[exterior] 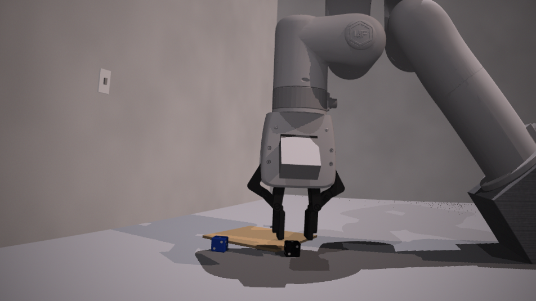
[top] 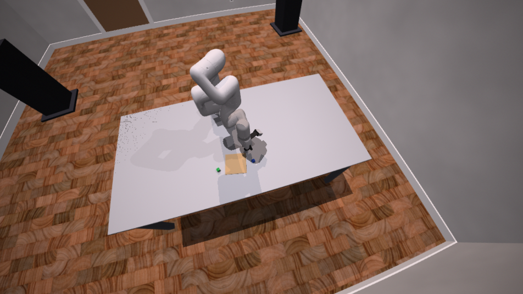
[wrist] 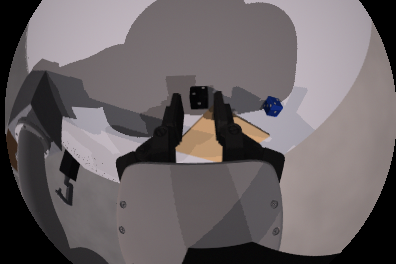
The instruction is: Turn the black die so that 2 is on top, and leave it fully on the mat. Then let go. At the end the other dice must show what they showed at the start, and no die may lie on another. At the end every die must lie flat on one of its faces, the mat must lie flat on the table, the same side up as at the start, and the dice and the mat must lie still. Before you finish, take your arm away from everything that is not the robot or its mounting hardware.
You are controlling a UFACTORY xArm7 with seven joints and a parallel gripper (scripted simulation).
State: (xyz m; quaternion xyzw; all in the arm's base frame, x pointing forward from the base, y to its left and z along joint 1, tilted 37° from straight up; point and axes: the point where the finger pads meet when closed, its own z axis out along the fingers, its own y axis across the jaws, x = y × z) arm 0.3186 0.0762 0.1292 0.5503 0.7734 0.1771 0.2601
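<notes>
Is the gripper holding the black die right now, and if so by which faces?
Nothing is held. The gripper stands part-open above the mat, with the black die beyond its fingertips.

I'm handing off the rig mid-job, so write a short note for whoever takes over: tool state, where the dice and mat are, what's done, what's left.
Tool: partly open, holding nothing, fingertips low over the thin tan square mat.
Small black die: on the table at the mat's edge, just ahead of the fingers, not gripped. Its top face is unreadable.
Small blue die: by the mat's other near corner, off it.
Small green die: on the white table beside the mat.
Done: approach only.
Left: grasp the black die, turn 2 up, set it fully on the mat, release.
</notes>
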